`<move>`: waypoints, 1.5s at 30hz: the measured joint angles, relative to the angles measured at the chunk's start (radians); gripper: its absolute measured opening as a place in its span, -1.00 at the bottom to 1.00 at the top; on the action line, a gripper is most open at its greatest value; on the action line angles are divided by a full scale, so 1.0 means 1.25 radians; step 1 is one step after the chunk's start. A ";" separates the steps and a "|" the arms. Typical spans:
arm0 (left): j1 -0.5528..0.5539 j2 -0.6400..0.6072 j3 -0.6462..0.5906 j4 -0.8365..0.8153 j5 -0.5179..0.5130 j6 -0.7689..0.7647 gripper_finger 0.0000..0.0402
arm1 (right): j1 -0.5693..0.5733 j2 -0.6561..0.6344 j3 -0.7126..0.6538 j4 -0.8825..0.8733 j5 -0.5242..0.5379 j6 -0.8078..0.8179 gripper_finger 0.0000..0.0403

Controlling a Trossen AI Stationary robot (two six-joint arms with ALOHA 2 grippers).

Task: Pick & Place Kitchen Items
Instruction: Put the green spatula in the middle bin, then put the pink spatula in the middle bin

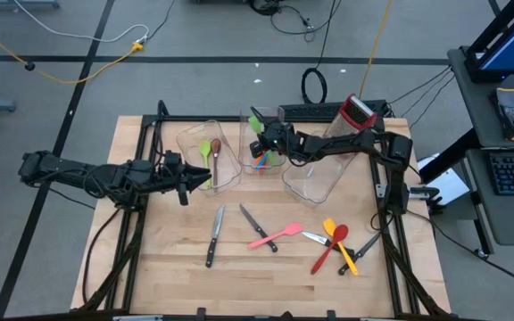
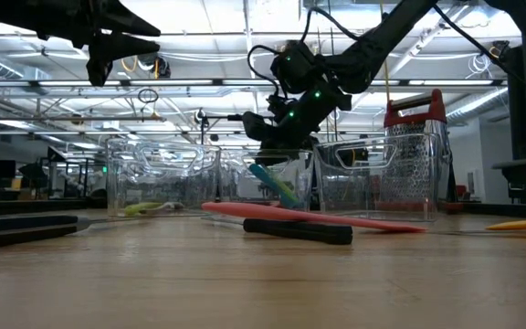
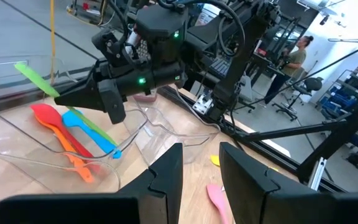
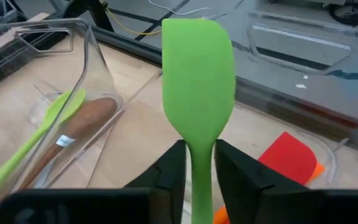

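Observation:
My right gripper (image 1: pixel 263 135) hovers over the middle clear bin (image 1: pixel 246 159), shut on a green spatula (image 4: pixel 197 81). Red, blue and orange utensils (image 3: pixel 67 127) lie in that bin. The left bin (image 1: pixel 230 174) holds a green spoon (image 4: pixel 48 124) and a brown spoon (image 4: pixel 82 127). My left gripper (image 3: pixel 199 180) is slightly open, raised off the table beside the left bin's near side. Black-handled knives (image 1: pixel 214 234), a pink spatula (image 1: pixel 277 235), a red spoon (image 1: pixel 328 250) and a yellow spatula (image 1: pixel 341 244) lie flat on the table's near part. My right gripper pinches the green spatula between its two fingers at the handle's neck (image 4: pixel 197 158), just below the blade. The fingers reach in from the table's right and lie across the handle. The spatula is tilted, blade (image 3: pixel 30 70) up and handle end (image 3: pixel 107 144) down inside the middle bin.
A third clear bin (image 1: pixel 315 183) lies to the right with a red-topped metal grater (image 1: pixel 357 111) at its far end. Another knife (image 1: pixel 364 244) lies near the right edge. Bare wood shows along the near edge and the near left. A person (image 3: pixel 294 59) stands far behind the table.

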 joint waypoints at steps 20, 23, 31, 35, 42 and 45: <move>0.000 0.000 0.000 -0.003 0.028 0.005 -0.47 | 0.022 -0.053 0.000 0.006 -0.062 -0.022 -0.34; 0.000 0.000 0.000 -0.014 0.028 0.005 -0.47 | 0.046 -0.088 0.000 0.005 -0.062 -0.087 -0.36; -0.001 0.000 0.000 -0.094 0.028 0.004 -0.47 | 0.157 -0.186 0.001 -0.037 -0.063 -0.255 -0.37; -0.001 0.000 0.000 -0.111 0.028 0.005 -0.47 | 0.224 -0.230 0.000 -0.135 -0.062 -0.270 -0.37; -0.006 0.000 0.000 -0.123 0.028 0.010 -0.47 | 0.334 -0.273 0.000 -0.316 -0.061 -0.197 -0.37; -0.018 0.000 0.000 -0.122 0.028 0.010 -0.47 | 0.371 -0.287 0.000 -0.418 -0.062 -0.135 -0.37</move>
